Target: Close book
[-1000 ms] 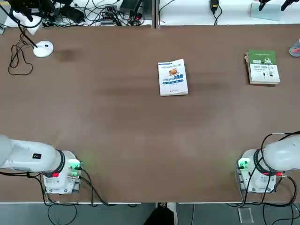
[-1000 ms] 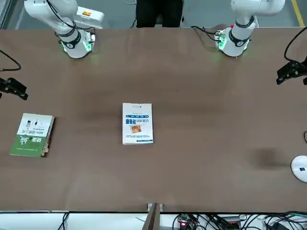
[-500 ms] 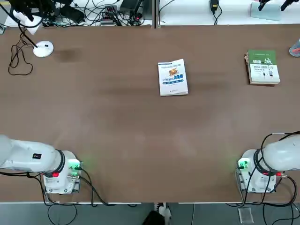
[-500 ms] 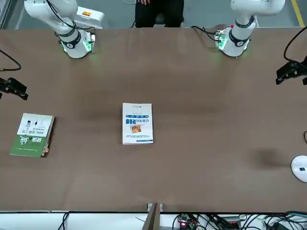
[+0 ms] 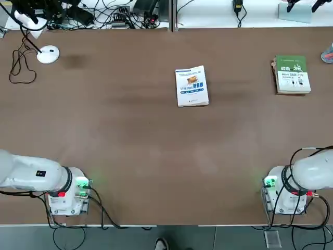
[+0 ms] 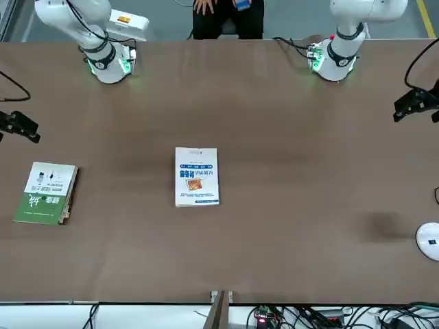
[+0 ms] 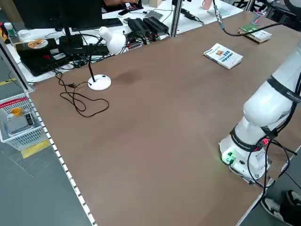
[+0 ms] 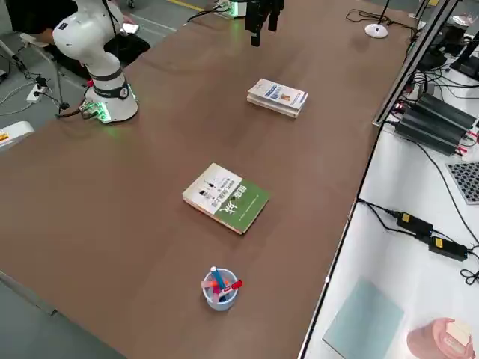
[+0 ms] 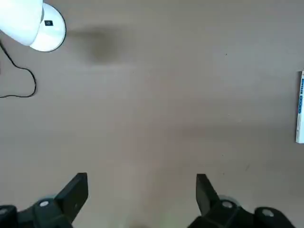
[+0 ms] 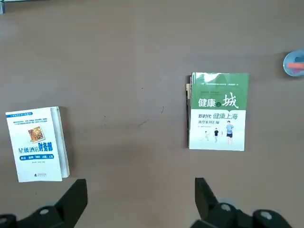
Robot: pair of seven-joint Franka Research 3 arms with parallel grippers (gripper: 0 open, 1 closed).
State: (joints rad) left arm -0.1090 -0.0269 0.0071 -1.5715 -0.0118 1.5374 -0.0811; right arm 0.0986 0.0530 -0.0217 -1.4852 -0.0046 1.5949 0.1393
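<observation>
In top view, the book (image 5: 192, 86) lies long axis fore-and-aft, spine leftward (both grippers (image 9: 142, 187) (image 10: 141, 190) spread).

L wrist view: book (image 9: 300, 111) cut by edge; top view: person (image 5: 162, 244) mostly cut off.

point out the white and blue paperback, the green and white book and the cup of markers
white and blue paperback (image 5: 192, 86), top view, front cover
green and white book (image 10: 218, 111), right wrist view, front cover
cup of markers (image 8: 221, 299), right side view, cup's side
</observation>
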